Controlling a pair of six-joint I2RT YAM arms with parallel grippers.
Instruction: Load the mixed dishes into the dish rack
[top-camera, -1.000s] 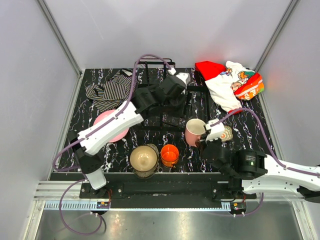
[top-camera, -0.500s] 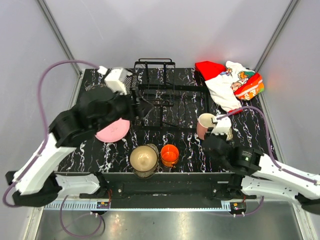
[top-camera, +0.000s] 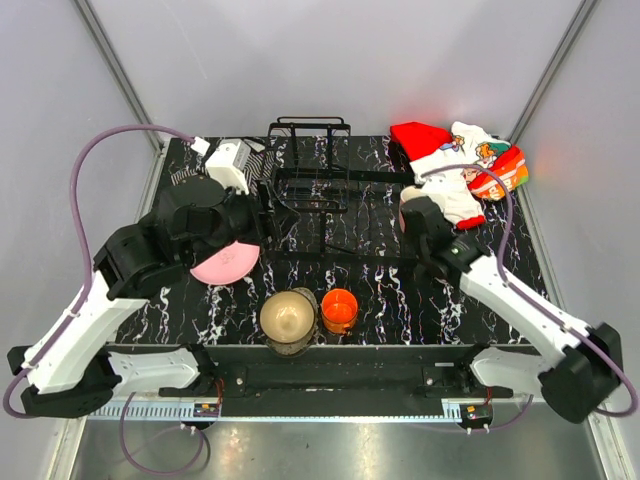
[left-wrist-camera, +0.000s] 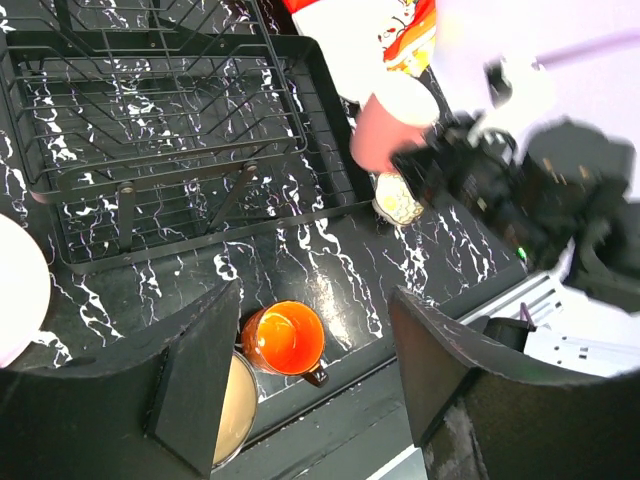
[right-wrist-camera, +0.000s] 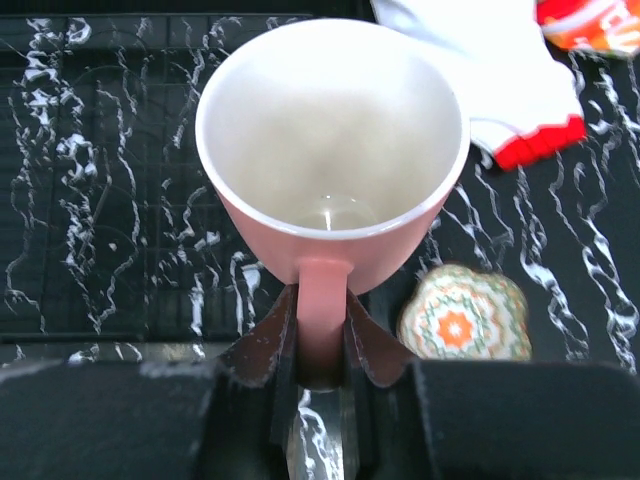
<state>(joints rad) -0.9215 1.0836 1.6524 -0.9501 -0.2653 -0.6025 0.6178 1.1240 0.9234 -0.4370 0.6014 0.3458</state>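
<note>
My right gripper (right-wrist-camera: 320, 335) is shut on the handle of the cream-pink mug (right-wrist-camera: 332, 140), which hangs upright above the right edge of the black wire dish rack (top-camera: 330, 215). The small floral cup (right-wrist-camera: 463, 313) stands on the table just right of the mug. My left gripper (left-wrist-camera: 315, 300) is open and empty, high near the rack's left edge. At the table's front are the small orange cup (left-wrist-camera: 290, 340) and the brownish bowl (top-camera: 288, 318). The pink plate (top-camera: 222, 262) lies left of the rack, partly under the left arm. The rack (left-wrist-camera: 160, 120) holds no dishes.
A red-white printed cloth (top-camera: 455, 165) lies at the back right, close behind the right gripper (top-camera: 415, 210). A striped cloth (top-camera: 258, 150) shows at the back left, behind the left arm. Grey walls enclose the marbled black table (top-camera: 380, 300).
The right arm has carried the mug back toward the rack's right side. The left arm swung off the rack to the left and rose.
</note>
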